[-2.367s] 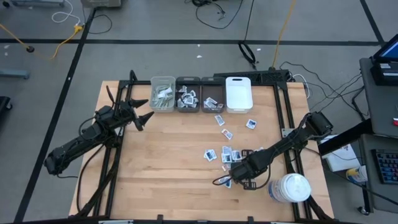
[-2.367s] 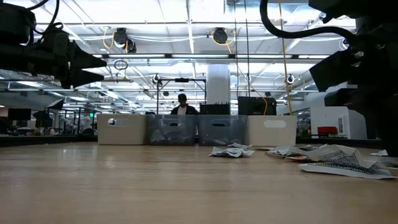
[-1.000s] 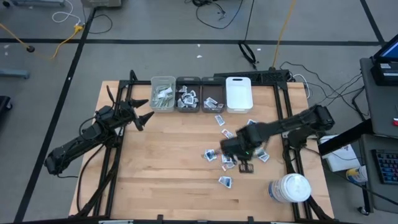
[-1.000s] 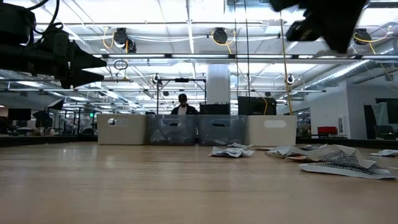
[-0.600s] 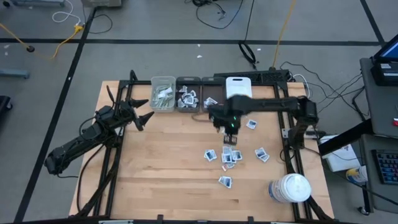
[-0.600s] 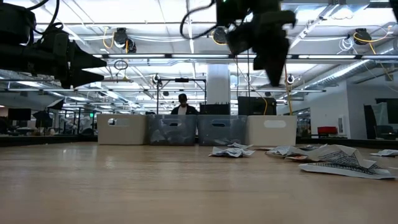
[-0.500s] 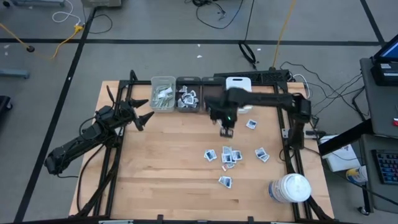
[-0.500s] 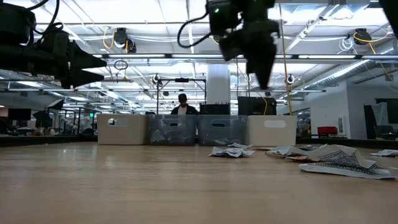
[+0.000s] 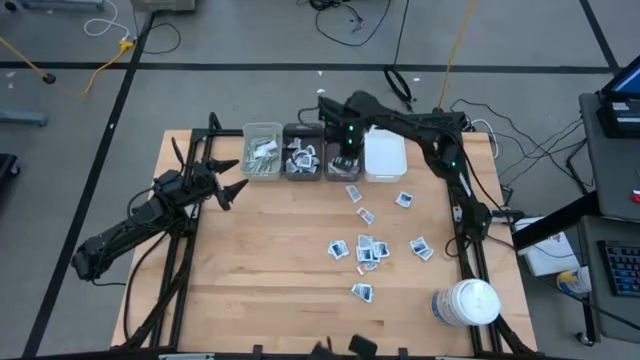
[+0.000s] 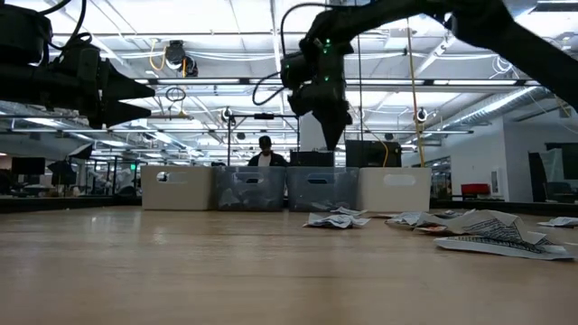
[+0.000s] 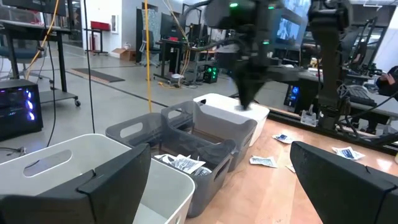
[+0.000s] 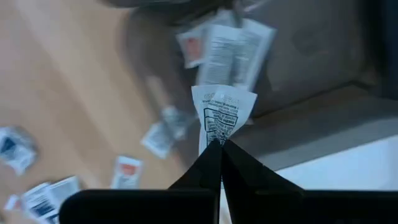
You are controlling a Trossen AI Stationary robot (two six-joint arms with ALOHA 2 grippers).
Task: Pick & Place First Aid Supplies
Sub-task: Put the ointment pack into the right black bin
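right tool (image 12: 219, 144) pinches a sachet (image 12: 222, 115) by its edge, hanging over the grey bin (image 9: 340, 166), ready to drop; left tool (image 9: 232, 178) waits, wide open

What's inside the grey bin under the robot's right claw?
A few small white packets lie in the grey bin, under the packet pinched in the right gripper. That packet and the gripper cover part of the bin's floor.

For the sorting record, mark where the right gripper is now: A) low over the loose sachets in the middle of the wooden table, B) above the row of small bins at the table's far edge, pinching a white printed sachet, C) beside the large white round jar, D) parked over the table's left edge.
B: the right gripper hangs over the dark grey bin, shut on a white printed sachet.
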